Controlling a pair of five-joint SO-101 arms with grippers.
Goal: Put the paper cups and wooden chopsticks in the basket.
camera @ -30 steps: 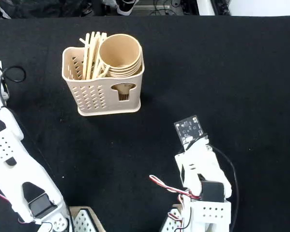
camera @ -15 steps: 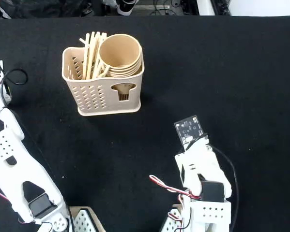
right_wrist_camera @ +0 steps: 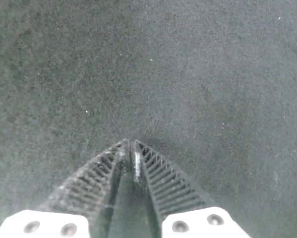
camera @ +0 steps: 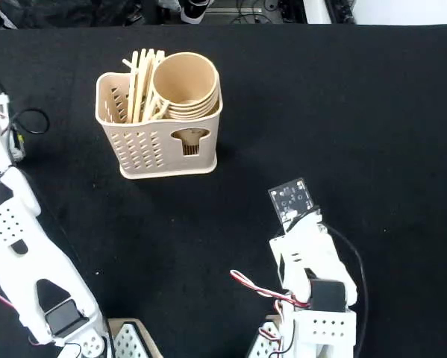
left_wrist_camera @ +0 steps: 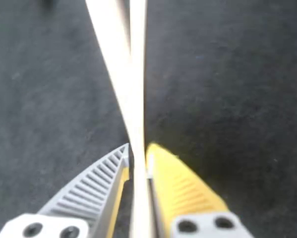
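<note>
As left hand (left_wrist_camera: 138, 149) clamps, chopsticks (left_wrist_camera: 130, 74) jutting beyond

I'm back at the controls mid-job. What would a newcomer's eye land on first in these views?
First, the beige basket on the left half of the black table, with nested paper cups and a bundle of wooden chopsticks standing in it. Next, in the left wrist view, the left claw is shut on a pair of chopsticks. The right claw is shut and empty.
</note>
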